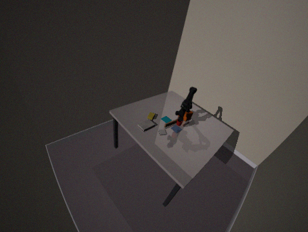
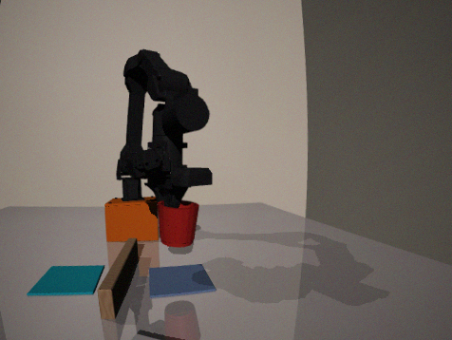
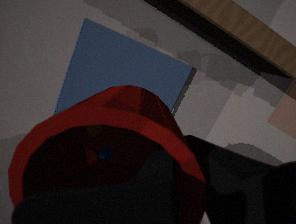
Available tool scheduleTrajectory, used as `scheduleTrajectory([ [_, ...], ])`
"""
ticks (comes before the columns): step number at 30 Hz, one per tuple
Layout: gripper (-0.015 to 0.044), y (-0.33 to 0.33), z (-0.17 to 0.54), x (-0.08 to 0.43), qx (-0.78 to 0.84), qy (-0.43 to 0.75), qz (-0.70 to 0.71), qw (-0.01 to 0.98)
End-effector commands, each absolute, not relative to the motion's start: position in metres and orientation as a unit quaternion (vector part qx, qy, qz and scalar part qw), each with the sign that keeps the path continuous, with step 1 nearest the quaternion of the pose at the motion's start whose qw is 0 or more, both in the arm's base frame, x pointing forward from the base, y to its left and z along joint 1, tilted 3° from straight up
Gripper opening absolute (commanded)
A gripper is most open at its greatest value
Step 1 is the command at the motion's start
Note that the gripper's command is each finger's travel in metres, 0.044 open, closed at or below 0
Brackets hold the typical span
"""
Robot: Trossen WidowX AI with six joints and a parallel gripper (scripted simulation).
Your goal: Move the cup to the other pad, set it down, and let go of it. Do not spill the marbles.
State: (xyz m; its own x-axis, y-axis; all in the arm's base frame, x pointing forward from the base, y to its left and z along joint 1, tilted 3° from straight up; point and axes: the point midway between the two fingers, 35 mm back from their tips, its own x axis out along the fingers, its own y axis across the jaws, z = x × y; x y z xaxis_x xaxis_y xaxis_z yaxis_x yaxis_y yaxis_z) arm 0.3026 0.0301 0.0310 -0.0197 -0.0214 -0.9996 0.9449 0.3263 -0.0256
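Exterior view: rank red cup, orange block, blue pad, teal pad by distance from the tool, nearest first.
1. red cup, gripped at its rim by the tool
2. orange block, beside the cup
3. blue pad, below, toward camera
4. teal pad, beyond the wooden divider

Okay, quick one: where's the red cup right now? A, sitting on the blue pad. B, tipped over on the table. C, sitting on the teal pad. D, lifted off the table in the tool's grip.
D: the tool is shut on the cup's rim, holding it upright above the table, clear of the blue pad.
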Motion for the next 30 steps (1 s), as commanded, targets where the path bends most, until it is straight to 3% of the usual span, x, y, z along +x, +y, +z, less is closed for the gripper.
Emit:
scheduleTrajectory([
  [1, 0.0, 0.027, 0.031, 0.302, 0.4, 0.577, -0.421, 0.575],
  [30, 0.0, -0.036, 0.033, 0.287, 0.399, 0.574, -0.424, 0.577],
])
